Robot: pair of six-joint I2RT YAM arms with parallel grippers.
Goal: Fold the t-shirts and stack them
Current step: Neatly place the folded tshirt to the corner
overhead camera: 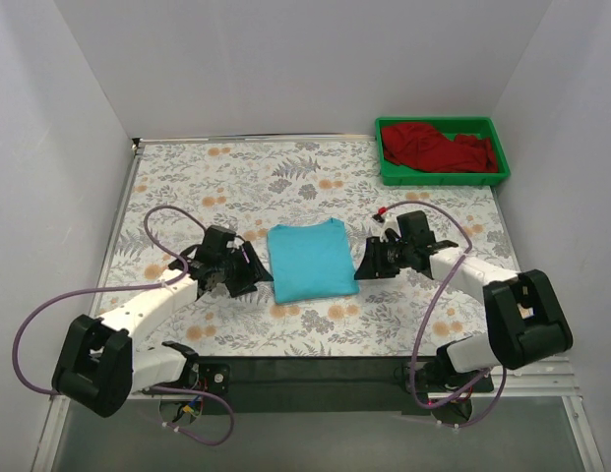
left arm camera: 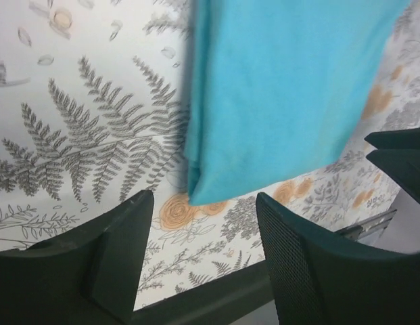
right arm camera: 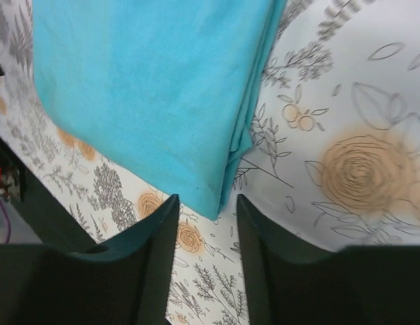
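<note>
- The turquoise t-shirt (overhead camera: pixel 311 260) is laid folded on the table (overhead camera: pixel 187 187).
- The left gripper (overhead camera: pixel 248 275) and right gripper (overhead camera: pixel 366 265) are held spread, empty, beside it.
- The dark red t-shirt (overhead camera: pixel 438 147) is heaped in the green tray (overhead camera: pixel 389 175).

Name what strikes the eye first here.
A folded turquoise t-shirt lies in the middle of the flowered table, flanked by the left hand and right hand, both open and empty. At the far right corner, a dark red t-shirt lies crumpled in a green tray.
</note>
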